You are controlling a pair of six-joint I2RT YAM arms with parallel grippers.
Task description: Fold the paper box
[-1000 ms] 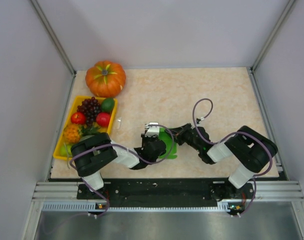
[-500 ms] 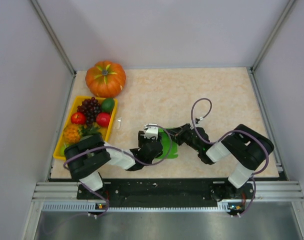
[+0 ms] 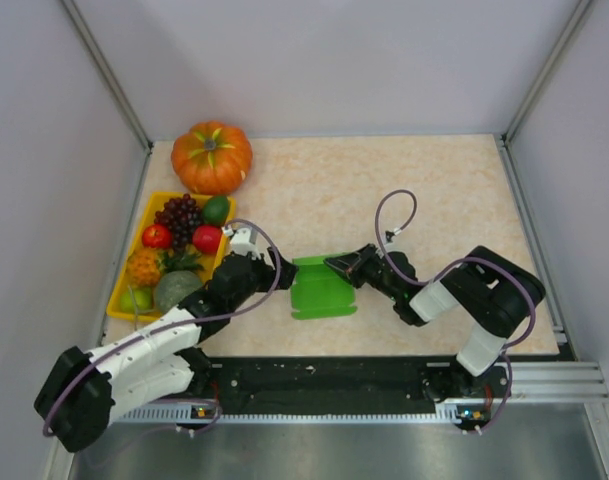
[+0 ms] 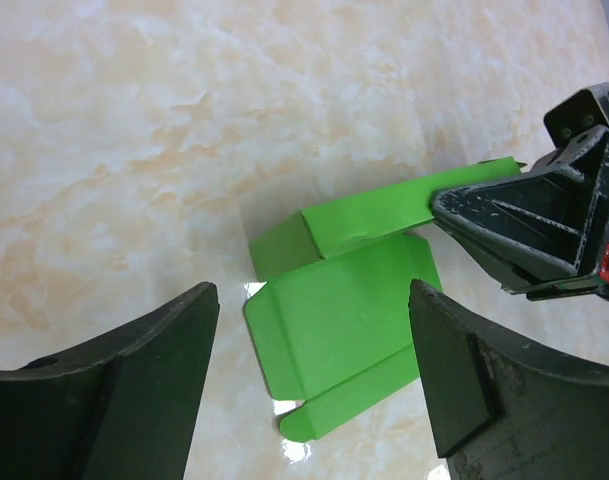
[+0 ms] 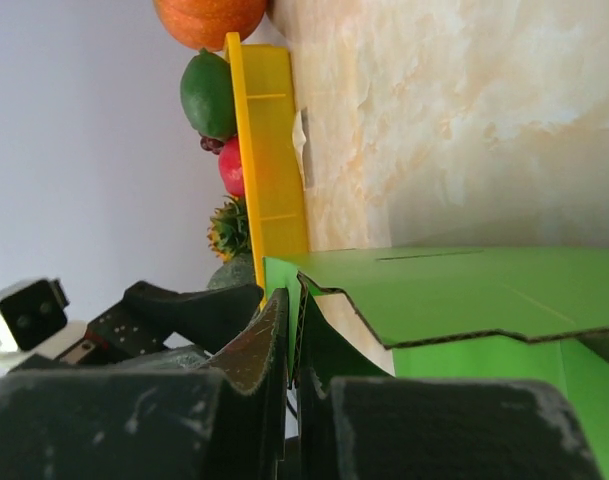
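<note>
The paper box (image 3: 322, 287) is a bright green, partly folded card that stands partly raised on the table in front of the arms. My right gripper (image 3: 342, 264) is shut on the card's upper right edge. In the right wrist view its jaws (image 5: 296, 335) pinch a thin upright green wall, and a notched panel of the box (image 5: 464, 290) spreads out to the right. My left gripper (image 3: 282, 268) stands open just left of the box and does not touch it. In the left wrist view the folded flaps of the box (image 4: 344, 320) lie beyond its wide-apart fingers (image 4: 114, 385), with nothing held.
An orange pumpkin (image 3: 212, 156) sits at the back left. A yellow tray (image 3: 227, 252) holding grapes, red and green fruit and a small pineapple stands left of the box, close behind my left arm. White walls close in the table on three sides.
My left gripper has opened, let go of the box and drawn back to the left, uncovering the green card. My right gripper stays shut on the card's edge.
</note>
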